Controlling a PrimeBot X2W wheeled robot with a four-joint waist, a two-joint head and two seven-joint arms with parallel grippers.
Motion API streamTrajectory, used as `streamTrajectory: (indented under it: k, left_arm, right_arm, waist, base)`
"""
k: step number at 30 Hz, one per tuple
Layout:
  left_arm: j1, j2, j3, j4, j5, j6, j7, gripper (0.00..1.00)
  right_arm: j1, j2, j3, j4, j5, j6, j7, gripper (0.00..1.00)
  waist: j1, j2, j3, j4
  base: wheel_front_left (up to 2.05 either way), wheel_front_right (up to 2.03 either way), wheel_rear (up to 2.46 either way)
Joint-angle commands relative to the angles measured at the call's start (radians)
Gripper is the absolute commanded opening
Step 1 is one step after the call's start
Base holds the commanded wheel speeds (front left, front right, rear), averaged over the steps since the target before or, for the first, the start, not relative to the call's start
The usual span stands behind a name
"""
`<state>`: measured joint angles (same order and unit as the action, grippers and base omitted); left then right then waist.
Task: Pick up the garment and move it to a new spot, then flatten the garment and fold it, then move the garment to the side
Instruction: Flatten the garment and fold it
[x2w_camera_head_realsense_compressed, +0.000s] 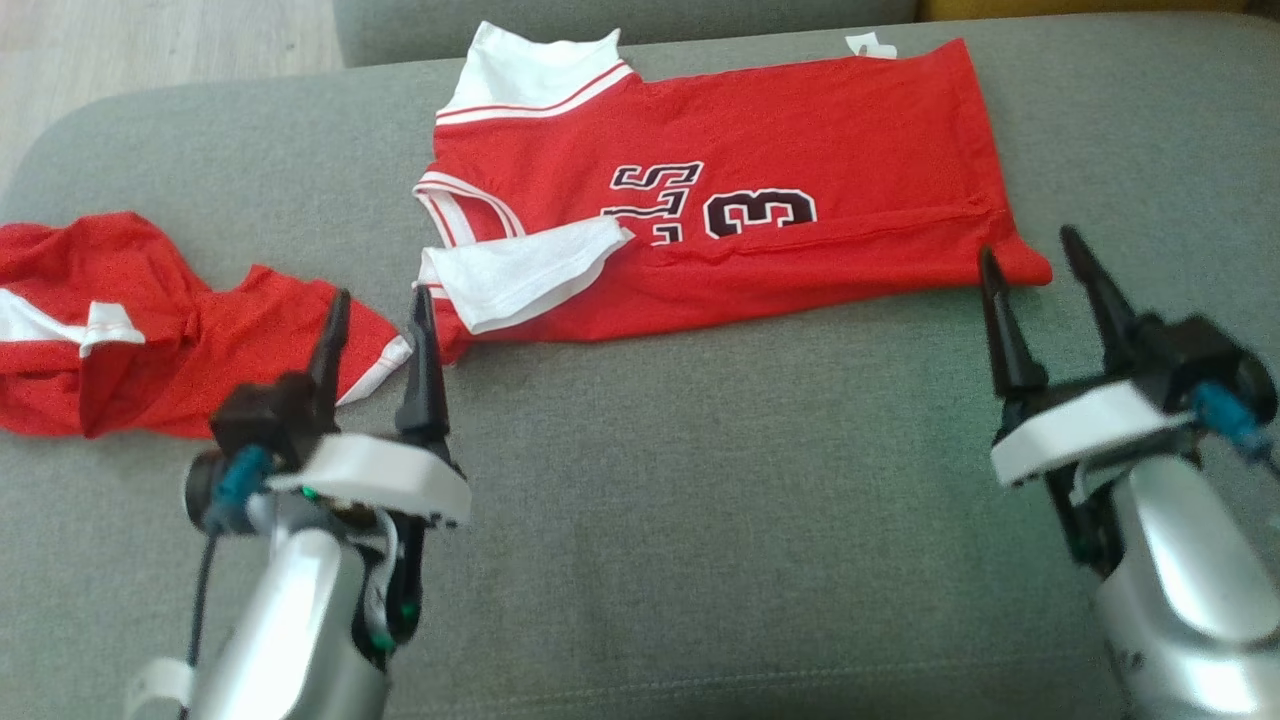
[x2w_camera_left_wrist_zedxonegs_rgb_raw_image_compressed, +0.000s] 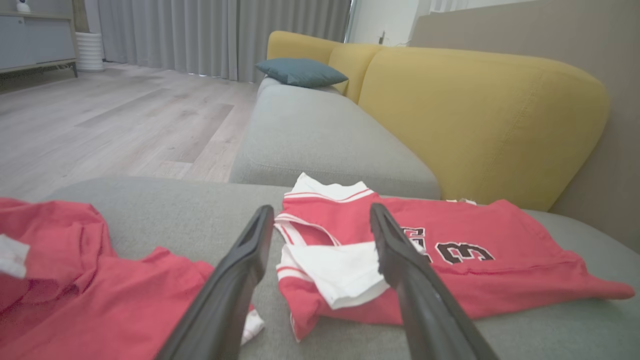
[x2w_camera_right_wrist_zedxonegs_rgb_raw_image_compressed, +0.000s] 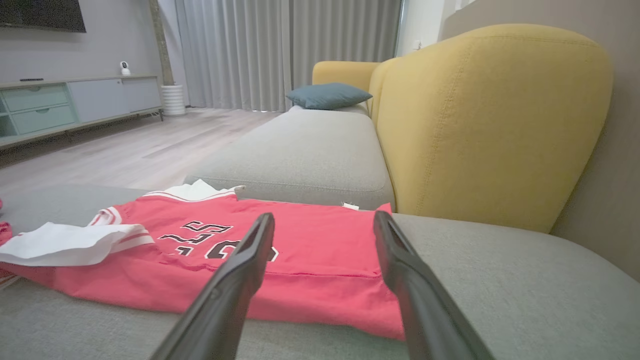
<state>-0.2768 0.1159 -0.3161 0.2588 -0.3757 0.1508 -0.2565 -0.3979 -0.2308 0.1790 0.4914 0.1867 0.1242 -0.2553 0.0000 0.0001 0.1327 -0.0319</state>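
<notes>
Two red garments (x2w_camera_head_realsense_compressed: 800, 140) on grey sofa seat (x2w_camera_head_realsense_compressed: 700, 500) (yellow backrest (x2w_camera_left_wrist_zedxonegs_rgb_raw_image_compressed: 475, 115)).

Grey sofa seat (x2w_camera_right_wrist_zedxonegs_rgb_raw_image_compressed: 310, 145) long and low. Yellow backrest (x2w_camera_right_wrist_zedxonegs_rgb_raw_image_compressed: 490, 125) behind it, rounded top. Blue cushion (x2w_camera_right_wrist_zedxonegs_rgb_raw_image_compressed: 327, 95) at far end of seat, against backrest. Pale wood floor (x2w_camera_left_wrist_zedxonegs_rgb_raw_image_compressed: 115, 125) beside sofa. Grey curtains (x2w_camera_right_wrist_zedxonegs_rgb_raw_image_compressed: 280, 50) floor-length across far wall, daylight at hem. Low cabinet (x2w_camera_right_wrist_zedxonegs_rgb_raw_image_compressed: 75, 102) with drawers along side wall; white ribbed pot (x2w_camera_right_wrist_zedxonegs_rgb_raw_image_compressed: 173, 99) beside it; dark screen (x2w_camera_right_wrist_zedxonegs_rgb_raw_image_compressed: 42, 14) above. Taupe wall (x2w_camera_right_wrist_zedxonegs_rgb_raw_image_compressed: 620, 200) behind backrest.
</notes>
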Motion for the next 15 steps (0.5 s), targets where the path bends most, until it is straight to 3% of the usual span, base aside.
streamTrajectory:
  k: [1,7,15]
  left_arm:
    - [-0.021,0.000,0.045,-0.039,0.023,0.006,-0.005,1.00]
    - [0.003,-0.030,0.065,0.017,0.073,-0.005,-0.005,1.00]
    - [-0.129,-0.036,0.073,0.284,0.079,0.019,0.030,1.00]
  right_arm:
    - [-0.002,0.022,-0.014,-0.065,-0.026,0.007,-0.006,1.00]
    - [0.067,0.081,-0.059,-0.130,-0.086,0.007,-0.006,1.00]
    - [0.043,0.086,-0.076,-0.182,-0.093,0.007,0.007,1.00]
  waist:
    - [0.0000,-0.0001,-0.003,-0.004]
    - [0.0000,-0.0001,0.012,-0.022]
    - [0.0000,-0.0001,0.072,-0.062]
  base:
    - [0.00,0.00,0.00]
    - [0.00,0.00,0.00]
    - [0.00,0.00,0.00]
